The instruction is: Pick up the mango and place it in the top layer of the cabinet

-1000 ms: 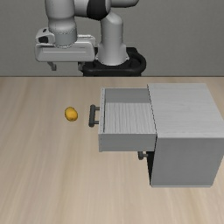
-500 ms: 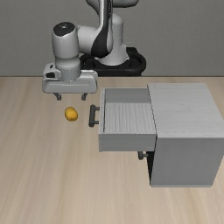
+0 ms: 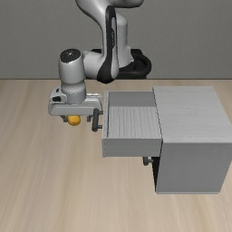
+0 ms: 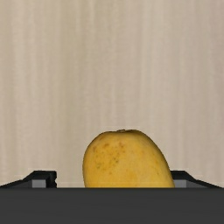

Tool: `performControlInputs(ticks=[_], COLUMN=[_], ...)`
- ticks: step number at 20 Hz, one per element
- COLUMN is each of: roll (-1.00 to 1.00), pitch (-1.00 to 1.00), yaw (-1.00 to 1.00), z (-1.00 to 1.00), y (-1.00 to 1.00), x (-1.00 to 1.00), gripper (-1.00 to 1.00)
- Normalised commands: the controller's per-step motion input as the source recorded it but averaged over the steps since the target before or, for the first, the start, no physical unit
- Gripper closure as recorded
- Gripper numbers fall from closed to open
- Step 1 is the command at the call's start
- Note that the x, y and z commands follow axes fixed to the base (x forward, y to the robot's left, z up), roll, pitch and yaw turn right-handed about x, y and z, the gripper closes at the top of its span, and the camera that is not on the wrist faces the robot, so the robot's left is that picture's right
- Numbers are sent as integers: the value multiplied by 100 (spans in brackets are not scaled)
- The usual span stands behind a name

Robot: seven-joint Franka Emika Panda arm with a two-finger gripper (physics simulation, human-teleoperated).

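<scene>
The hand [image 3: 72,113] hangs low over the mango [image 3: 72,119] on the wooden table [image 3: 36,177], with a bit of the yellow fruit showing beneath it. Just to the exterior view's right, the grey cabinet's [image 3: 190,136] top drawer [image 3: 133,127] stands pulled open, its handle [image 3: 96,119] close beside the hand.

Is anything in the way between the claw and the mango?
Nothing's in the way. In the wrist view the mango sits right between the two fingertips of the open claw, with bare table behind it.
</scene>
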Motion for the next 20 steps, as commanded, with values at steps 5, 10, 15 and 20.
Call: performControlInputs(ticks=[5,10,15,20], roll=[0,0,0,0], pitch=[0,0,0,0], yaw=[0,0,0,0], z=[0,80,100,100], y=[0,0,0,0], x=[0,0,0,0], gripper=[100,100,100,100])
